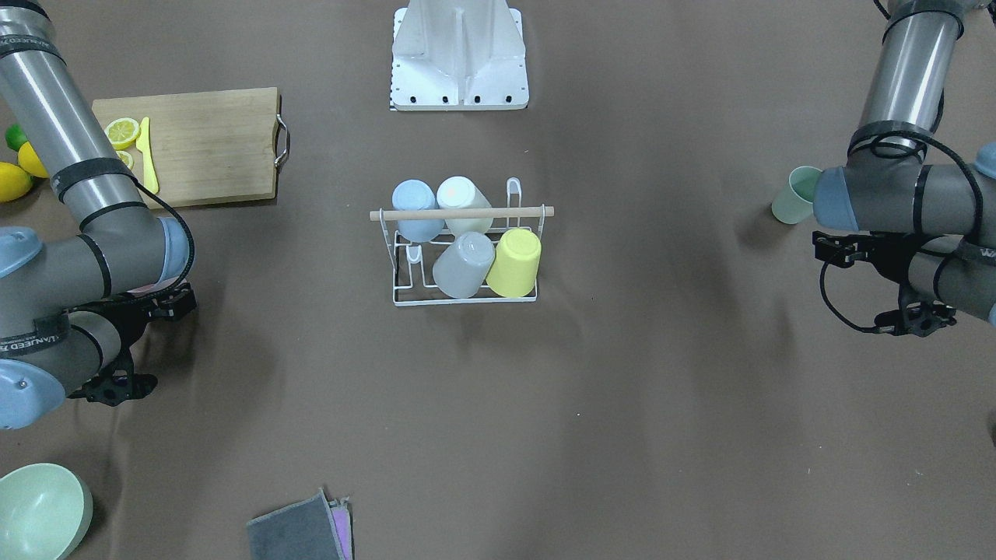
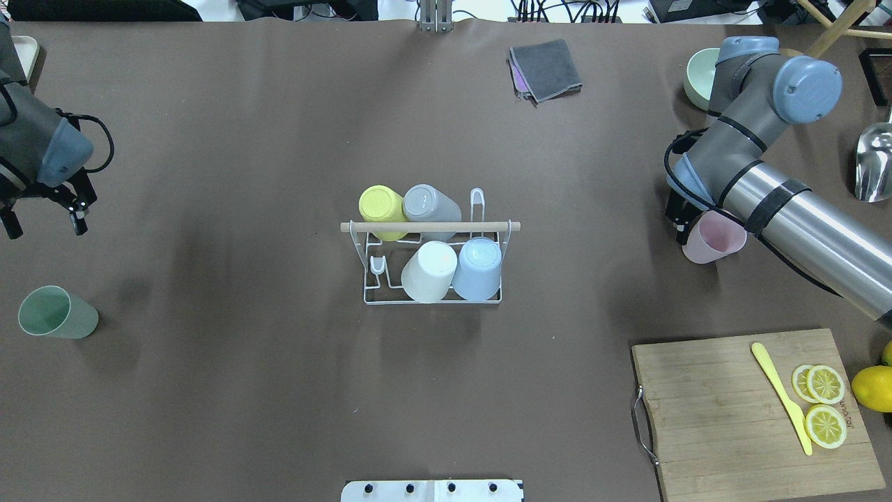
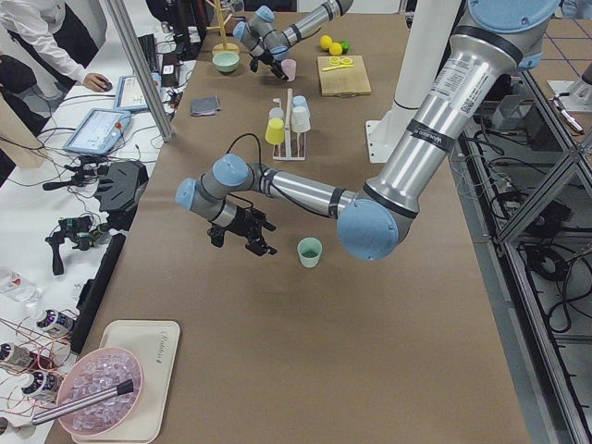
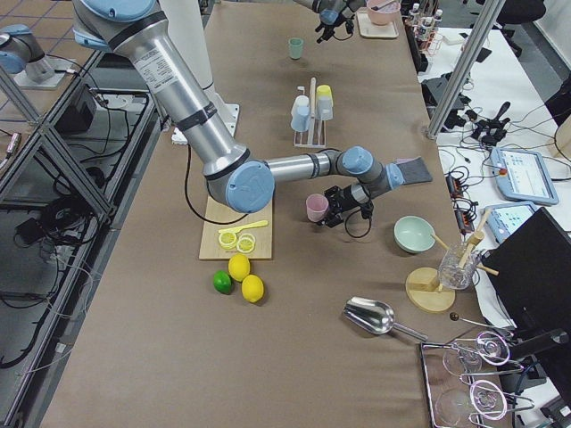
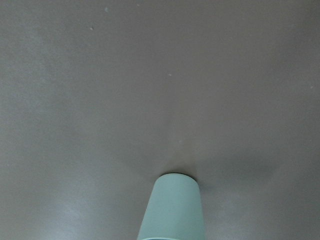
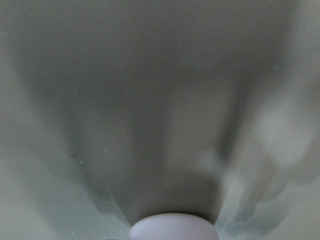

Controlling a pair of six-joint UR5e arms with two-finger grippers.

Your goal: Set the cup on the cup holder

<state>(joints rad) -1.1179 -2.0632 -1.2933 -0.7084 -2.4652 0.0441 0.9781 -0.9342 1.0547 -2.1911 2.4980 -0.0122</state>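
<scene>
The white wire cup holder (image 2: 369, 296) with a wooden rod (image 2: 429, 226) stands mid-table and holds a yellow, a grey, a white and a blue cup upside down. It also shows in the front view (image 1: 465, 299). A pink cup (image 2: 712, 242) stands upright on the robot's right side, partly under the right forearm. My right gripper (image 2: 679, 226) is close beside it, jaws apart; contact is unclear. A green cup (image 2: 58, 313) stands upright on the left side. My left gripper (image 2: 43, 224) is open and empty, above the table beyond it.
A wooden cutting board (image 2: 756, 411) with lemon slices and a yellow knife (image 2: 782, 396) lies near right, whole lemons (image 2: 872, 388) beside it. A green bowl (image 2: 699, 77), a grey cloth (image 2: 547, 68) and a metal scoop (image 2: 874, 164) lie at the far side.
</scene>
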